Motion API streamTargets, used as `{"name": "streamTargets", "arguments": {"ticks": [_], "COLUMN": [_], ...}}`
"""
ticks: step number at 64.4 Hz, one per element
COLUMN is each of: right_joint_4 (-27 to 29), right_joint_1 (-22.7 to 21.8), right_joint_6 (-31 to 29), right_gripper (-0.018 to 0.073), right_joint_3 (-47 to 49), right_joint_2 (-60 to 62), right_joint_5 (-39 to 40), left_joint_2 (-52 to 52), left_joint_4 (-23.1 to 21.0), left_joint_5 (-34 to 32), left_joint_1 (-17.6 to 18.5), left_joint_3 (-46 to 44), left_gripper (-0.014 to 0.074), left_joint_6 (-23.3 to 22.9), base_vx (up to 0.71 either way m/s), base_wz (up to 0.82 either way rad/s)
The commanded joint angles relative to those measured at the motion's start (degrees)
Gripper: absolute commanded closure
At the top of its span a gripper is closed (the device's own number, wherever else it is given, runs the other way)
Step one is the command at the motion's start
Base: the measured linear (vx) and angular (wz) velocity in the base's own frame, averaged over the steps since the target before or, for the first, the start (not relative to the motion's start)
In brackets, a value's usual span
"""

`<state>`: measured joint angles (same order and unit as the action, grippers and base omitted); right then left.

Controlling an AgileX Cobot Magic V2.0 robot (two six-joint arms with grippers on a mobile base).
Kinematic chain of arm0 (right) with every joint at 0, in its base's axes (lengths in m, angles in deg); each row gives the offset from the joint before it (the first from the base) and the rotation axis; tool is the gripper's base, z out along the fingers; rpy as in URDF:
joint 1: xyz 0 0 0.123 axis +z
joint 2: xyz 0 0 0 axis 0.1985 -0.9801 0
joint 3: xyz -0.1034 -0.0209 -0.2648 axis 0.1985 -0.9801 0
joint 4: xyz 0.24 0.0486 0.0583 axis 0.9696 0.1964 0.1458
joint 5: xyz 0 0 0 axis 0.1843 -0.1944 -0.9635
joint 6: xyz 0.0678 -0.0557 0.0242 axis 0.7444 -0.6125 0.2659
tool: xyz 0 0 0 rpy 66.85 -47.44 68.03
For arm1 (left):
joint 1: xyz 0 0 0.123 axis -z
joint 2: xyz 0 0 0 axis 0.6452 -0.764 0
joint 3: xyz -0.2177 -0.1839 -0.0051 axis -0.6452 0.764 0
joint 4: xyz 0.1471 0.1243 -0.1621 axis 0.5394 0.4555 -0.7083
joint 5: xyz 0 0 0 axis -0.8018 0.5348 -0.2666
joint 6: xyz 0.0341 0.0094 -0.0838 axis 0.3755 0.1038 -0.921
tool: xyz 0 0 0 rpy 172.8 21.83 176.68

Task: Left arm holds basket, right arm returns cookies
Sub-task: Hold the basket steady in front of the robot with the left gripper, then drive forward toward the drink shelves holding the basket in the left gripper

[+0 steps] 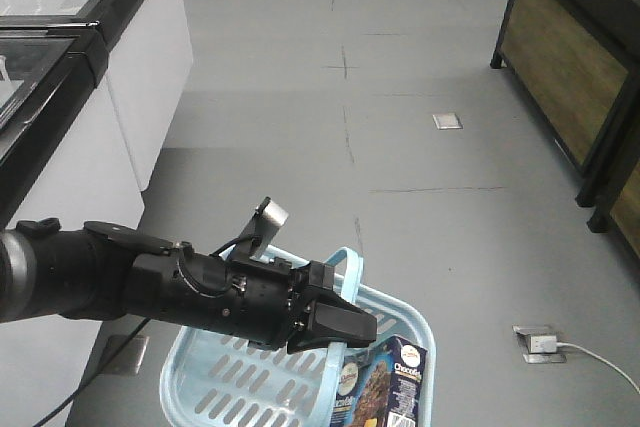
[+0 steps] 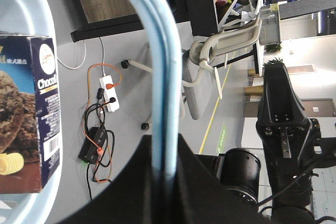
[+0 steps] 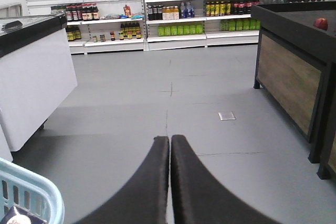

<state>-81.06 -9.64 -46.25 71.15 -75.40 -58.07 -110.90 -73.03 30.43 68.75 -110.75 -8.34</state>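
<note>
The left arm point(image 1: 150, 287) reaches in from the left, with a small silver tab point(image 1: 270, 215) standing up from its wrist. The left gripper point(image 1: 335, 325) is clenched on the pale blue loop handle point(image 1: 345, 259) of the basket point(image 1: 215, 387). In the left wrist view the handle runs straight between the two dark fingers point(image 2: 131, 182), which close on it from either side. The basket sits low in front of the robot over the grey floor point(image 1: 400, 97); whether it touches the floor cannot be told.

The cookies point(image 1: 385, 387), a dark navy box, stand inside the basket against its right wall, free of both grippers. The box's printed face and barcode label show in the left wrist view.

The right gripper point(image 3: 169, 148) has its fingers pressed together with nothing between them and points out over open floor. A corner of the basket lies at the lower left of its view. The right arm point(image 2: 283, 119) is apart from the basket.

Surroundings:
- a white freezer cabinet point(image 1: 140, 77) on the left
- a dark wood-panelled stand point(image 1: 570, 57) on the right
- shelves point(image 3: 173, 14) of bottles along the far wall
- a white power strip point(image 2: 107, 90) with orange cable on the floor
</note>
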Motion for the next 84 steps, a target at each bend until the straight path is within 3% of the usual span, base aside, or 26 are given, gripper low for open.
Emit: {"name": "streamTargets", "arguments": {"ticks": [1, 84], "right_joint_4": [-0.21, -0.21], "right_joint_1": [0.08, 0.08], "right_joint_6": [-0.33, -0.33], "right_gripper": [0.0568, 0.0568], "right_joint_3": [-0.14, -0.14], "right_joint_2": [0.58, 0.58], "right_joint_5": [4.23, 4.23], "left_joint_2": [3.18, 3.18], "left_joint_4": [-4.15, -4.15], "left_joint_5": [4.29, 4.28], "left_joint_1": [0.07, 0.07], "left_joint_3": [-1.51, -1.51], "left_gripper": [0.0604, 0.0604], "left_joint_6": [0.57, 0.57], "base_vx": [0.00, 0.14], "base_wz": [0.00, -0.04]}}
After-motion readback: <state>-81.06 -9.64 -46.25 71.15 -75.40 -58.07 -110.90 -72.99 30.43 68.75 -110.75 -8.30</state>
